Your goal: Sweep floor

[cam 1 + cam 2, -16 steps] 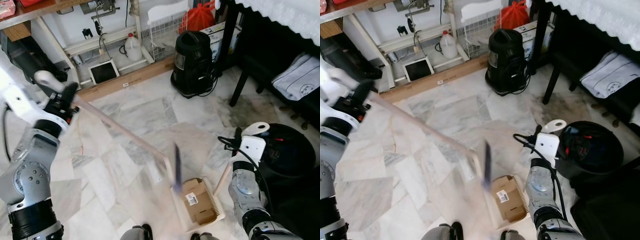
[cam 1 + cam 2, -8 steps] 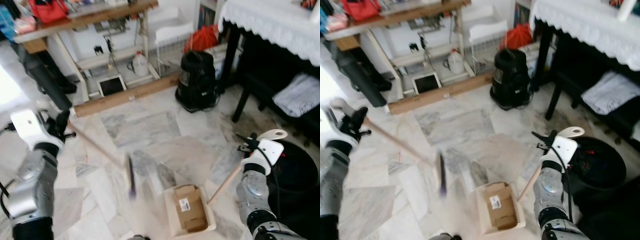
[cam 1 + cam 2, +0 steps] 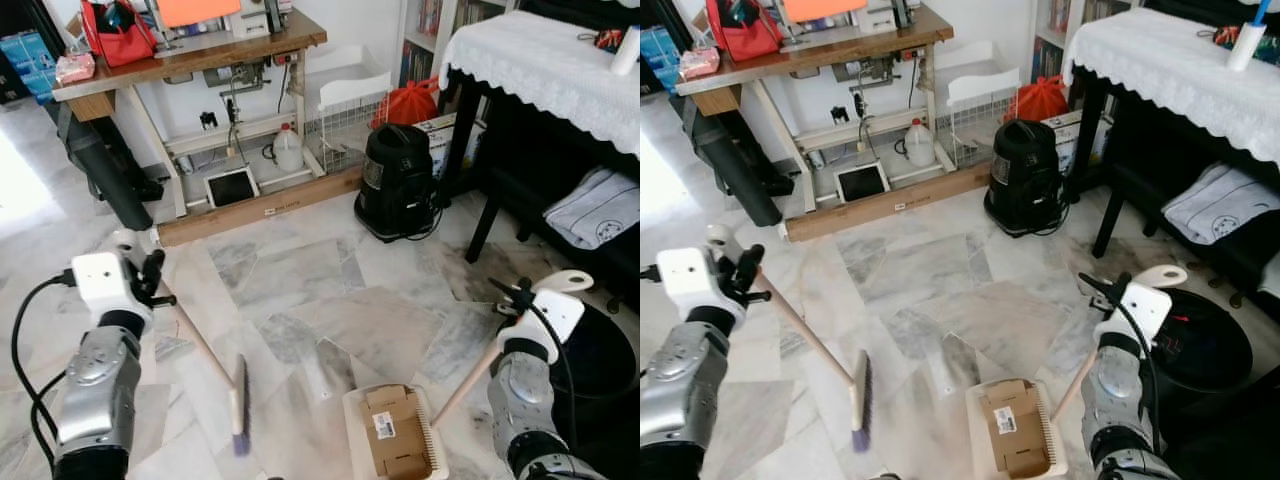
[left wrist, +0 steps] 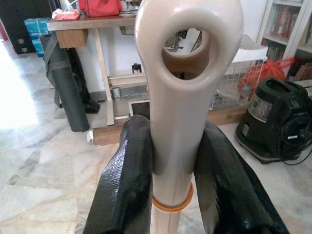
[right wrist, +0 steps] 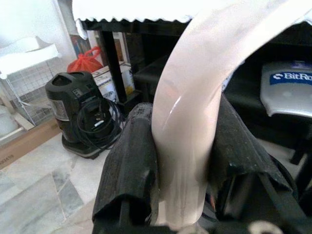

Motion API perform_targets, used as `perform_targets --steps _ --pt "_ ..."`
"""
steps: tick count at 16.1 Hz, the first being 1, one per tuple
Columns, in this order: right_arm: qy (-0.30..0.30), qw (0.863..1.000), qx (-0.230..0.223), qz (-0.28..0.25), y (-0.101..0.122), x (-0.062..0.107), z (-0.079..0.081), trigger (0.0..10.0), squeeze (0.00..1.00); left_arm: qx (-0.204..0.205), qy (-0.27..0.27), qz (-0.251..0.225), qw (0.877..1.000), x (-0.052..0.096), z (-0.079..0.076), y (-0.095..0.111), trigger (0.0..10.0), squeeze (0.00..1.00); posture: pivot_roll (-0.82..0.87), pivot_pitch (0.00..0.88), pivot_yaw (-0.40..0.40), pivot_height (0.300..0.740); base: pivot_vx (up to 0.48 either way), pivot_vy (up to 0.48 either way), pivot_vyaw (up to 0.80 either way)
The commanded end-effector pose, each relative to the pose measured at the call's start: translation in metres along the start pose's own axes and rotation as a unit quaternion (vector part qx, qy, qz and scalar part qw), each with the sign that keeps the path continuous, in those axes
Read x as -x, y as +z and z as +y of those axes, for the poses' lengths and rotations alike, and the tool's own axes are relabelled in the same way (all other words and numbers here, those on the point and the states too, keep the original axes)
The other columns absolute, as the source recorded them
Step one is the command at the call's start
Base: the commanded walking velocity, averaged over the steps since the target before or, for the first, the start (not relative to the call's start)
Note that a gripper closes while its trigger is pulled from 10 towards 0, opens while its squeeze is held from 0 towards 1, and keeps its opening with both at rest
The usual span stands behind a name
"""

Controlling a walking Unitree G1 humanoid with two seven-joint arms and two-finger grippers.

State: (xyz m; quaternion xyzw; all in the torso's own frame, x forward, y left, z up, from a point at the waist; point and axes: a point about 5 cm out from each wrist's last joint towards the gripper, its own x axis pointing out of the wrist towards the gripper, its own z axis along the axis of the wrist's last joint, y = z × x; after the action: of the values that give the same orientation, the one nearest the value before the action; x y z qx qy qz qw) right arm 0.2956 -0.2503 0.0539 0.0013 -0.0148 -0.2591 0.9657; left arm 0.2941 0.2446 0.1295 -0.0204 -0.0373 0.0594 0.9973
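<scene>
My left gripper [image 3: 148,281] is shut on the top of a beige broom handle [image 4: 184,97], just below its hanging loop. The handle slopes down to the broom head [image 3: 239,408], which rests on the marble floor to the left of the dustpan. The beige dustpan [image 3: 357,415] lies on the floor in front of me with a flattened cardboard box [image 3: 391,446] in it. Its long handle [image 3: 468,378] rises to my right gripper [image 3: 522,304], which is shut on the handle's curved top [image 5: 187,112].
A black vacuum cleaner [image 3: 398,180] stands ahead on the right. A wooden workbench [image 3: 190,55] lines the back wall, with a long plank [image 3: 262,206] and a bottle [image 3: 288,149] beneath. A black table with a lace cloth [image 3: 540,60] and a black bin [image 3: 1200,345] are on my right.
The broom head has swung left, away from the dustpan, and its handle now stands steeper. The camera has tilted up, showing more of the room. The box stays in the dustpan.
</scene>
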Motion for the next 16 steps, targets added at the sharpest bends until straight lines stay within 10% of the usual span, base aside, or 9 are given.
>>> perform_targets --steps 1,8,16 --pt "-0.01 0.999 -0.015 -0.029 0.007 0.0 -0.002 10.0 0.0 -0.015 -0.001 -0.021 1.0 0.0 0.001 0.005 9.8 0.0 0.06 0.0 0.086 0.74 0.0 0.0 0.0" --pt "-0.061 0.997 -0.008 -0.035 0.003 0.005 -0.025 10.0 0.0 -0.019 -0.015 -0.016 1.0 -0.002 -0.007 -0.01 9.7 0.0 0.03 0.0 0.092 0.74 0.0 0.0 0.0" --pt "0.001 0.995 0.013 -0.101 0.019 0.014 -0.012 10.0 0.0 -0.025 -0.036 -0.013 0.999 -0.001 -0.018 -0.022 9.8 0.0 -0.01 0.0 0.091 0.74 0.0 0.0 0.0"
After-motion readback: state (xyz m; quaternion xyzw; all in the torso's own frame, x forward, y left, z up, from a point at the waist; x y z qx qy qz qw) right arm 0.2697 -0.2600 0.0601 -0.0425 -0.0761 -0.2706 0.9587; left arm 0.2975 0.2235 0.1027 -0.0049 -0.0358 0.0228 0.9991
